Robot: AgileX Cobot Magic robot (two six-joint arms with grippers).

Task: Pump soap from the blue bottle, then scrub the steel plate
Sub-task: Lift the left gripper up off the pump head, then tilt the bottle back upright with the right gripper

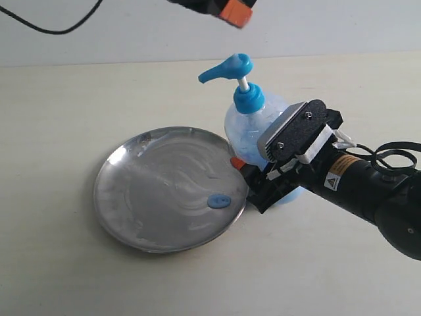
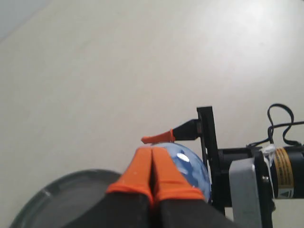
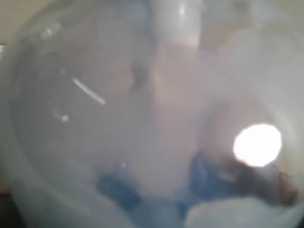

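On my exterior feed I see a pale cream tabletop [image 1: 66, 276], matte and plain, running back to a white wall [image 1: 131, 39]. A thin black cable [image 1: 56, 32] sags in a loop in front of that wall, at the upper left. My left wrist feed shows the same bare cream surface.

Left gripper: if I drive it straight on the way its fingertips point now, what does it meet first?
Most likely the bare tabletop beyond the blue bottle, which sits just under the shut left gripper in the exterior view; depth is unclear, though.
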